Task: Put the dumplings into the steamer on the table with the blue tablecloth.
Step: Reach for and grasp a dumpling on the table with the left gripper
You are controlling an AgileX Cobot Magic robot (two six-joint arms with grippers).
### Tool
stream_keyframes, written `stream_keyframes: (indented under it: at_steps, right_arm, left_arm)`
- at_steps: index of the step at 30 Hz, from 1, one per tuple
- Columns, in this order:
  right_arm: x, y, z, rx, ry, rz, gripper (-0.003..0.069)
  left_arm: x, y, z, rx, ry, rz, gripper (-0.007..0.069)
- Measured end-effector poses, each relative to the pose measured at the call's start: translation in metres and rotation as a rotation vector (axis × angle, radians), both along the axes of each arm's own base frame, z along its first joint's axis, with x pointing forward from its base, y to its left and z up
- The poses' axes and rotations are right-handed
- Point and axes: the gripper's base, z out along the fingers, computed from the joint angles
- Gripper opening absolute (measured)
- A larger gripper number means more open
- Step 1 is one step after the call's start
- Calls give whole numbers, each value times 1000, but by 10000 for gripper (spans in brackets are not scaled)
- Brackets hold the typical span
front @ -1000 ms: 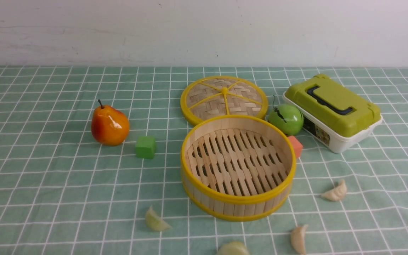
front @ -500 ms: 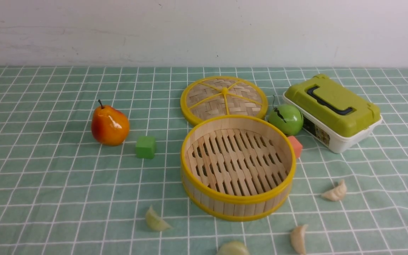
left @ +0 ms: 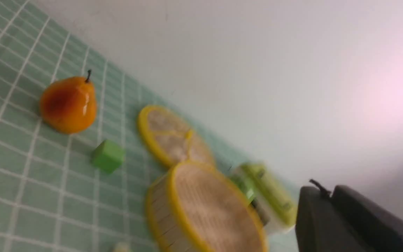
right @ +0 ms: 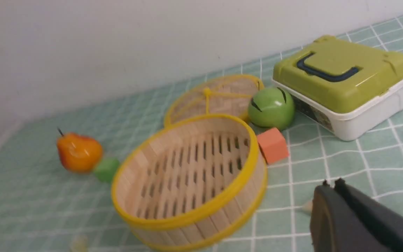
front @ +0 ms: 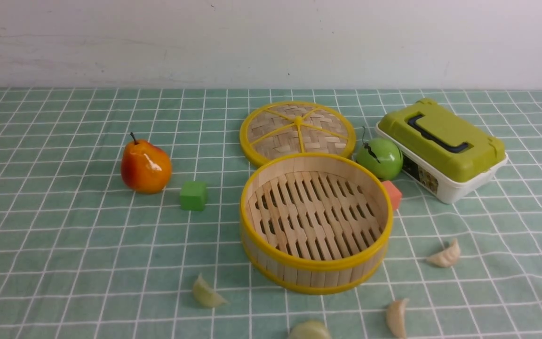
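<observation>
While the left jaws [left: 327, 199] are still closing and the right jaws [right: 329, 189] are closed with nothing in them, four dumplings [front: 208, 293] [front: 446, 254] [front: 396, 318] [front: 309, 330] lie outside the steamer [front: 315, 216], three towards the tabletop's [front: 87, 282] near edge and one further back, nearer its right edge.
</observation>
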Motion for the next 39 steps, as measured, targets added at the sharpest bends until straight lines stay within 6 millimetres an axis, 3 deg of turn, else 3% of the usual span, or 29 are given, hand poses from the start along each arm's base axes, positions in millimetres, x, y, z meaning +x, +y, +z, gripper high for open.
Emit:
stream_keyframes:
  at_steps: [1, 2, 5, 7, 10, 16, 23, 26, 31, 33, 39]
  right_arm:
    - [0, 0, 0, 0, 0, 0, -20]
    - [14, 3, 9, -105, 59, 52, -20]
    - [41, 11, 18, -209, 235, 175, -20]
    - [62, 24, 20, -238, 370, 289, -20]
    - [74, 41, 24, -284, 442, 419, -20]
    - [74, 66, 31, -415, 462, 591, -18]
    - [70, 67, 31, -464, 462, 613, -14]
    - [68, 66, 33, -460, 454, 613, -13]
    - [65, 65, 36, -456, 440, 612, -11]
    - [62, 64, 38, -454, 425, 610, -8]
    - [59, 63, 41, -451, 406, 607, -3]
  left_arm:
    - [0, 0, 0, 0, 0, 0, 6]
    - [13, -1, 8, 127, 101, -49, -14]
    - [36, -1, 20, 302, 302, -140, -14]
    - [58, 2, 19, 405, 447, -196, -14]
    - [81, -7, 12, 534, 533, -295, -14]
    - [120, -46, -18, 778, 681, -451, -14]
    - [166, -93, -55, 789, 830, -376, 13]
    - [191, -124, -83, 772, 880, -383, 155]
    - [212, -142, -106, 666, 979, -309, 354]
    - [224, -150, -119, 602, 1038, -232, 472]
    - [243, -160, -141, 527, 1068, -129, 592]
